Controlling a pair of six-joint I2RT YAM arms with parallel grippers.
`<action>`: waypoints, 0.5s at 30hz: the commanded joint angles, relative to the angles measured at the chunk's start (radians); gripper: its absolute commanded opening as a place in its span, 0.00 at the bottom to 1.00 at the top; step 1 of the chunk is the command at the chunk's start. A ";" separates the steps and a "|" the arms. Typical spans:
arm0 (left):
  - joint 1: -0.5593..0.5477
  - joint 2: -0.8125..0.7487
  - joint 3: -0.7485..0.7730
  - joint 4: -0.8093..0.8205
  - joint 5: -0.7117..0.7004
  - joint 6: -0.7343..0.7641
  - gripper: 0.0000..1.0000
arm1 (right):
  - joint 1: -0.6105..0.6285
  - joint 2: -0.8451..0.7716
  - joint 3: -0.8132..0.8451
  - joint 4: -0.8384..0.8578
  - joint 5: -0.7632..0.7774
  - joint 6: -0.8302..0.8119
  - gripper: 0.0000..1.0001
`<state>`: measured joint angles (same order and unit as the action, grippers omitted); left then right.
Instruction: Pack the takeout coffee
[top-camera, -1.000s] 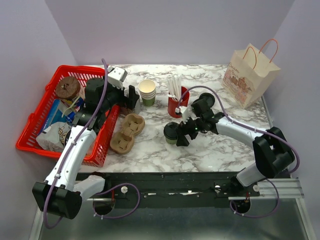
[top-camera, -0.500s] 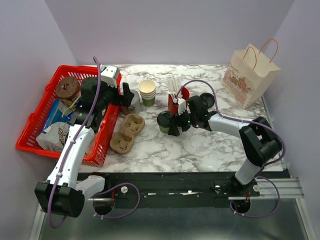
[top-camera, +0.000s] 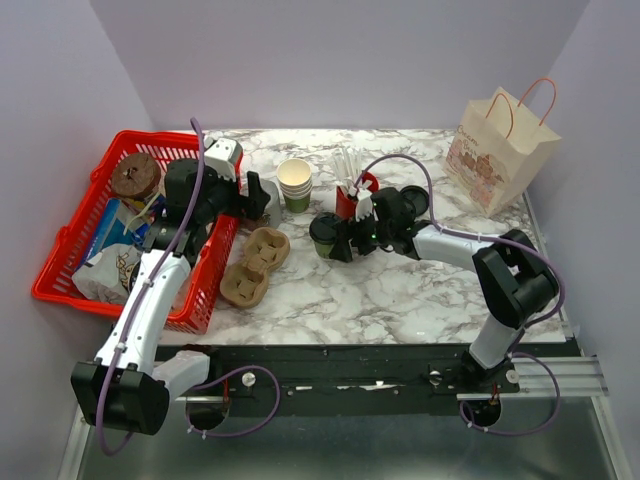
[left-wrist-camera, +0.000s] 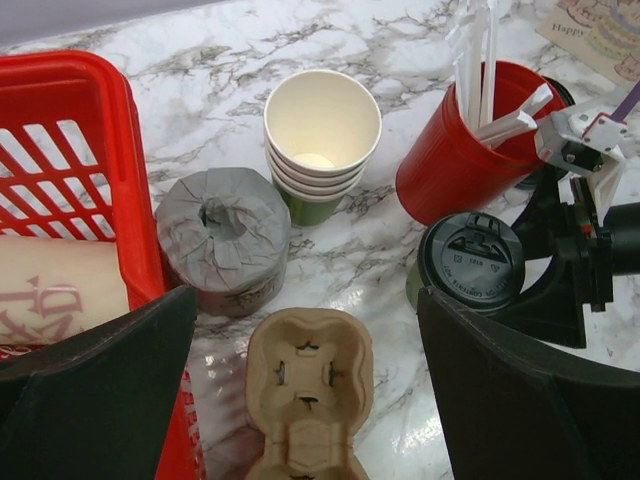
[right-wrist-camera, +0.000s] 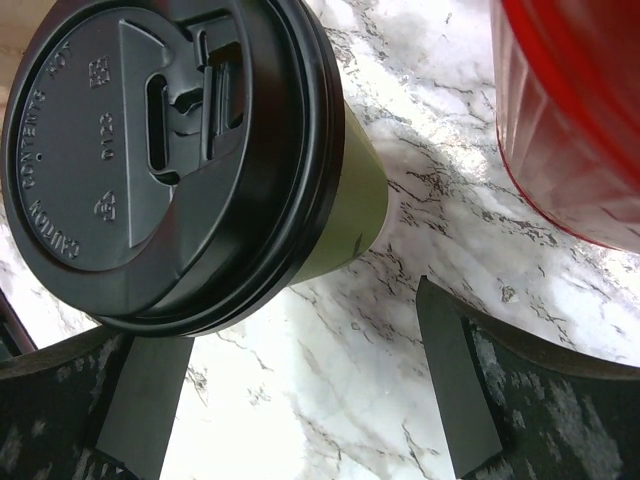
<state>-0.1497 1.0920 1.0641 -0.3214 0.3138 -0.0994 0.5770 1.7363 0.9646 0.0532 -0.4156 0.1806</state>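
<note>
The takeout coffee (top-camera: 323, 233), an olive-green cup with a black lid, stands on the marble table left of the red straw cup. It also shows in the left wrist view (left-wrist-camera: 470, 262) and fills the upper left of the right wrist view (right-wrist-camera: 170, 150). My right gripper (top-camera: 343, 243) is open right beside the cup. Its left finger (right-wrist-camera: 140, 400) lies under the lid's edge, its right finger stands apart, and marble shows between them (right-wrist-camera: 290, 330). My left gripper (top-camera: 255, 195) is open and empty, above the brown pulp cup carrier (top-camera: 255, 265), which shows well below its fingers (left-wrist-camera: 308, 385) in the left wrist view.
Stacked lidless paper cups (top-camera: 295, 183) and a red cup of white straws (top-camera: 350, 200) stand behind the coffee. A grey wrapped roll (left-wrist-camera: 222, 235) sits by the red basket (top-camera: 80, 290) of packaged goods at left. A paper bag (top-camera: 500, 150) stands at back right.
My right gripper and the coffee cup have moved together up and left, toward the carrier and beside the straw cup. My left gripper has shifted slightly.
</note>
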 joint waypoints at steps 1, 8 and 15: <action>0.010 -0.023 -0.039 -0.033 0.088 0.032 0.98 | 0.009 -0.020 -0.012 -0.010 -0.018 -0.042 0.98; 0.010 -0.032 -0.065 -0.019 0.171 0.064 0.98 | 0.009 -0.106 -0.073 -0.136 -0.026 -0.155 1.00; -0.020 -0.020 -0.087 -0.002 0.257 0.037 0.98 | 0.007 -0.214 -0.122 -0.211 -0.092 -0.219 1.00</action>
<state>-0.1455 1.0809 1.0065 -0.3405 0.4866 -0.0387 0.5770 1.5990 0.8680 -0.0975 -0.4503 0.0330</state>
